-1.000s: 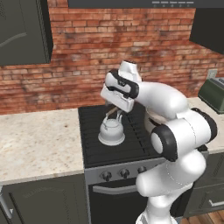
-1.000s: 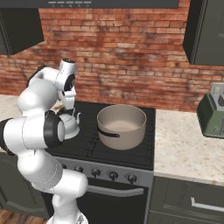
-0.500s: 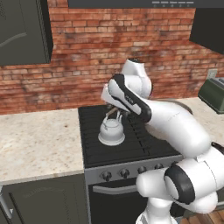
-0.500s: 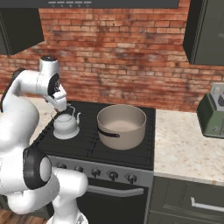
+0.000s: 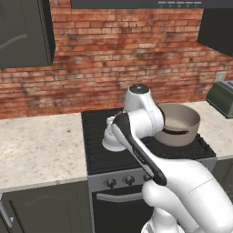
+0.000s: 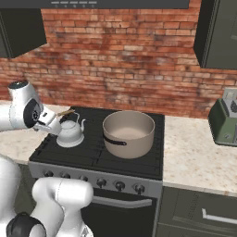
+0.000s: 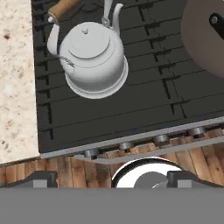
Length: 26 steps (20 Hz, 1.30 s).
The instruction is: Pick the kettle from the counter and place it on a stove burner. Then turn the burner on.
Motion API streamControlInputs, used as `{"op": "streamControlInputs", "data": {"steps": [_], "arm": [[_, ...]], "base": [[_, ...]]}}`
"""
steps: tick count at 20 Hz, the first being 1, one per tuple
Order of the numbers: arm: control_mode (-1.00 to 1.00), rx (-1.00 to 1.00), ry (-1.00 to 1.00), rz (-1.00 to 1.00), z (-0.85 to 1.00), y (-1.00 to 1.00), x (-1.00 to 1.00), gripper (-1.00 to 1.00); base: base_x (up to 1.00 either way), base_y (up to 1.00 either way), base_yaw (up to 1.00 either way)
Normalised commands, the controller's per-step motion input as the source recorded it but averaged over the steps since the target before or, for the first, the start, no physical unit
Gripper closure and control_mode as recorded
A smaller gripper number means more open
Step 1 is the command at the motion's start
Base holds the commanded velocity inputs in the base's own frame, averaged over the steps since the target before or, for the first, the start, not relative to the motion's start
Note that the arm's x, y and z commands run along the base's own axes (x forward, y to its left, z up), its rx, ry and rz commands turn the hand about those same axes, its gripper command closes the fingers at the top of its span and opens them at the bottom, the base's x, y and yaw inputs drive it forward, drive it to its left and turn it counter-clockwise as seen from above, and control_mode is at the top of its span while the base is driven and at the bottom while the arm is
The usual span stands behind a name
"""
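Note:
The small silvery kettle [image 7: 92, 57] with its tan wooden handle [image 7: 63, 8] stands upright and free on the left grate section of the black cooktop [image 7: 144, 96]. It also shows beside my hand as the kettle [image 6: 70, 133], and half hidden behind my arm as the kettle [image 5: 110, 137]. My gripper [image 7: 112, 178] hangs above the stove's front edge, looking down on the kettle. It is open, its fingertips [image 7: 41, 179] wide apart with nothing between them. The beige speckled counter [image 7: 15, 78] lies left of the stove.
A large beige pot [image 6: 128, 133] with a dark handle takes up the right burners, close to the kettle's spout. A row of knobs [image 7: 159, 139] runs along the stove front. A dark green toaster [image 6: 224, 121] stands on the right counter [image 6: 199, 152]. A brick wall is behind.
My hand has let go of the kettle handle and drawn back toward the stove's front. The arm has swung into a new pose. The kettle stays put on the grate.

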Motion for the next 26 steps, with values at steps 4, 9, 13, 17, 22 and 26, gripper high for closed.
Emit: {"op": "streamControlInputs", "data": {"steps": [4, 9, 13, 17, 22, 26], "arm": [[-1.00, -0.19, -0.18, 0.27, -0.29, 0.00, -1.00, -1.00], [-1.00, -0.15, -0.19, 0.29, -0.39, 0.00, -1.00, -1.00], [-1.00, -0.03, -0.21, 0.26, -0.64, 0.00, -1.00, -1.00], [-1.00, 0.00, -0.08, 0.24, -0.95, 0.00, -0.99, -1.00], [-1.00, -0.04, -0.01, 0.19, -0.99, -0.03, -0.33, -1.00], [-1.00, 0.01, -0.14, 0.16, -0.67, -0.28, -0.16, -1.00]], "base": [[0.00, 0.00, 0.00], [0.00, 0.00, 0.00], [0.00, 0.00, 0.00], [0.00, 0.00, 0.00], [0.00, 0.00, 0.00], [0.00, 0.00, 0.00]]}}
